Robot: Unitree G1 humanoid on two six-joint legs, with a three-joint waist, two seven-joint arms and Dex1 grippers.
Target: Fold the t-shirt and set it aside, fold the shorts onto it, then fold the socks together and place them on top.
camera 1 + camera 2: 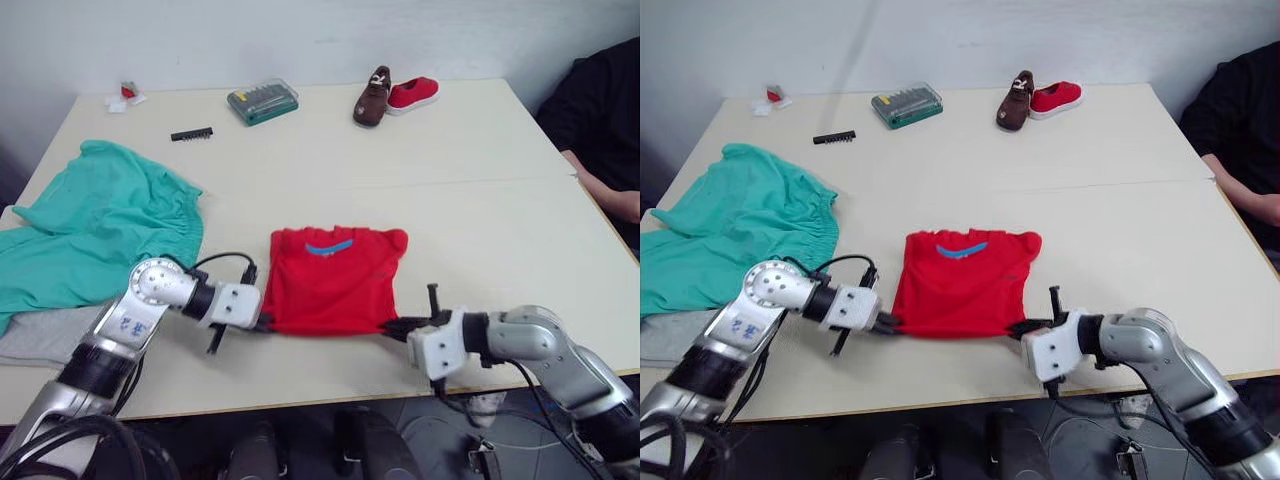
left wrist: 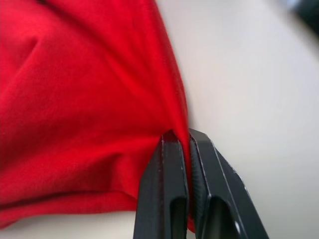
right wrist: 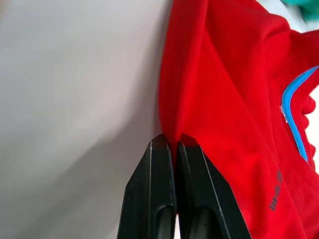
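Observation:
The red t-shirt (image 1: 335,278) lies in a compact folded rectangle at the table's front middle, blue neck label facing up at its far edge. My left gripper (image 1: 264,322) is shut on its near left corner, the cloth pinched between the fingers (image 2: 172,164). On the other side my right gripper (image 1: 392,327) is shut on the near right corner, with red cloth caught between its fingers (image 3: 162,164). The teal shorts (image 1: 95,228) lie spread at the left. A light grey cloth (image 1: 45,333) shows flat under the shorts' near edge.
At the table's far side sit a green bit case (image 1: 262,102), a black bit strip (image 1: 191,133), a brown shoe (image 1: 373,97) and a red shoe (image 1: 413,93). A person in black (image 1: 603,120) sits at the right edge. A seam crosses the tabletop (image 1: 500,230).

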